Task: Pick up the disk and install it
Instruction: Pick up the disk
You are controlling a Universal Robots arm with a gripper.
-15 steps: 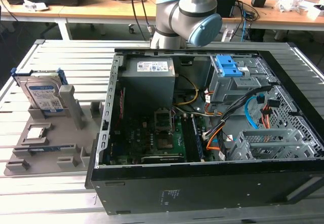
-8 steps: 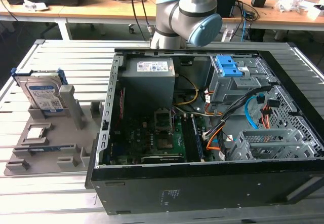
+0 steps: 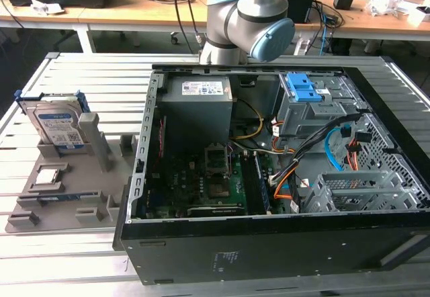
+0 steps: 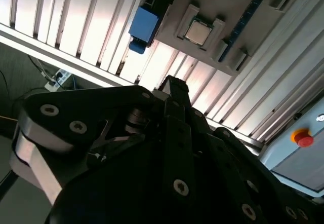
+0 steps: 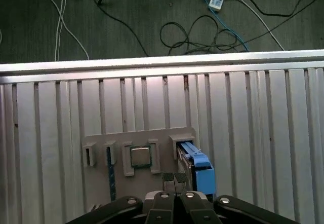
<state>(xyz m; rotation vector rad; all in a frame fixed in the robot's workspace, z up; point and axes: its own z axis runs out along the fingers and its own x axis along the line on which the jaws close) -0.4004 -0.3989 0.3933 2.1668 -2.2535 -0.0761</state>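
Gripper (image 5: 174,182), fingertips together and empty, points toward the disk (image 5: 196,169), which stands upright in its grey holder (image 3: 40,206) at nine o'clock of the computer case (image 3: 269,257). A clean pick likely needs the fingers spread and centred across the disk's flat faces.

Disk (image 3: 59,128) is parked upright on its long edge, slotted into the grey holder (image 3: 74,176) at the exterior view's left, on the slatted table (image 3: 80,75). Silver-grey body, white & blue label facing the camera. Blue rails (image 3: 50,99) run along the top & down both sides. There's a grey post (image 3: 94,139) just beside it, on the exterior view's right. It's well apart from the open PC case (image 3: 269,257), so not installed yet. In the first wrist view it's edge-on w/ blue plastic on top, near the square chip (image 5: 140,156).
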